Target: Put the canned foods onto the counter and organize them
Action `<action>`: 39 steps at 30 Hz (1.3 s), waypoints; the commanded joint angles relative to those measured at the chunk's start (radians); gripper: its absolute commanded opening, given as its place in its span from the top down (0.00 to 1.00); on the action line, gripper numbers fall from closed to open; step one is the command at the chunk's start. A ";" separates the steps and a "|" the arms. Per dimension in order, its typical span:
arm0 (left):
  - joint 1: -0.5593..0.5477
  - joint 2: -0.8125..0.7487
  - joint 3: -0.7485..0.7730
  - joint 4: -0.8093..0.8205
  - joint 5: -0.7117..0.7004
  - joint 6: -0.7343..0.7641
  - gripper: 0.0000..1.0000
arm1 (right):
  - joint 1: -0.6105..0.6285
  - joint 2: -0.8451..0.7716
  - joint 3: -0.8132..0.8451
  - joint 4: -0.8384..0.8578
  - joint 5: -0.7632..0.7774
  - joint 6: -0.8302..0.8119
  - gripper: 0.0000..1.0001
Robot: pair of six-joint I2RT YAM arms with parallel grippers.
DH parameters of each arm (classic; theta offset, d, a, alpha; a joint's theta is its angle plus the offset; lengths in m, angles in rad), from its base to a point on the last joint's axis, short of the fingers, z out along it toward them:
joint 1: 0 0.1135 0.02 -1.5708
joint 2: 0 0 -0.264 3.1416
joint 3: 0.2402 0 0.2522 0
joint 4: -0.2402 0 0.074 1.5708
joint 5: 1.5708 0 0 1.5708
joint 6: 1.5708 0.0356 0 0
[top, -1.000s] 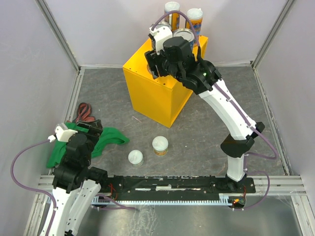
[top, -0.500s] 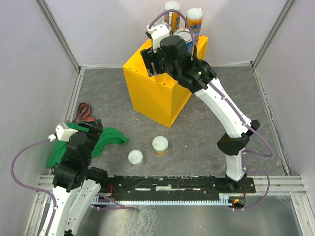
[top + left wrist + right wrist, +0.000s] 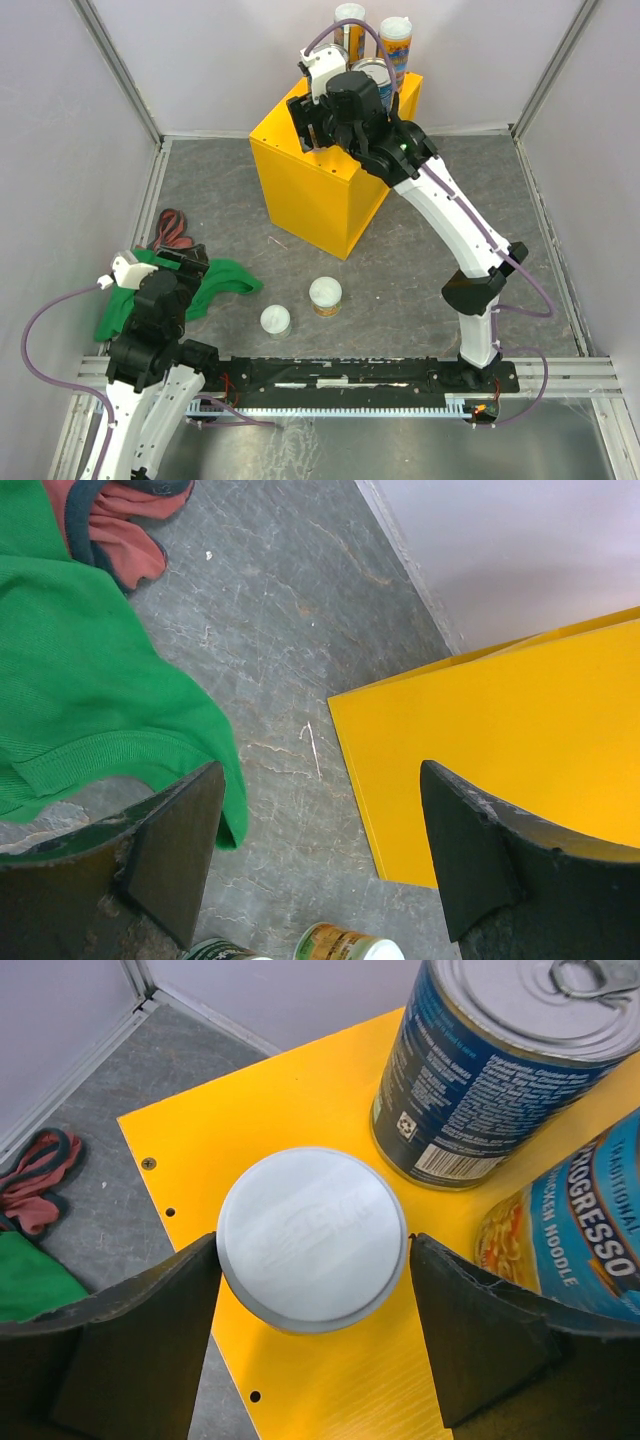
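Counter (image 3: pixel 305 195): yellow box directly beneath the right gripper (image 3: pixel 314 1260), well ahead and to the right of the left gripper (image 3: pixel 320 790).
Green cloth (image 3: pixel 228 277): crumpled on the grey floor, just beside the left gripper on its left.
Blue-labelled cans: two wide ones, upright on the counter. One reads Progresso (image 3: pixel 570 1230) and the other is pull-tabbed (image 3: pixel 480 1080). Both stand just beyond the right gripper's right finger.
Tall orange cans (image 3: pixel 350 25): two, upright at the counter's far edge, behind the blue cans as seen from the right gripper.
Short can on counter (image 3: pixel 300 1220): upright on the yellow top, squarely between the right fingers, with its white lid facing the wrist.
Right gripper: fingers flank that lid closely on both sides. I cannot tell whether they pinch it or stand just clear.
Loose short cans (image 3: pixel 325 295): two, upright on the floor near each other, ahead and to the right of the left gripper and well apart from the right one.
Left gripper: jaws wide apart, nothing between them.
Nearer arm: the left, by my reading. The upright axis suggests a grasp across the lid from above.
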 commanded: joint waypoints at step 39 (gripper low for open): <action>-0.003 -0.006 0.057 -0.031 -0.040 -0.023 0.16 | -0.036 0.044 -0.133 0.281 -0.121 0.029 0.39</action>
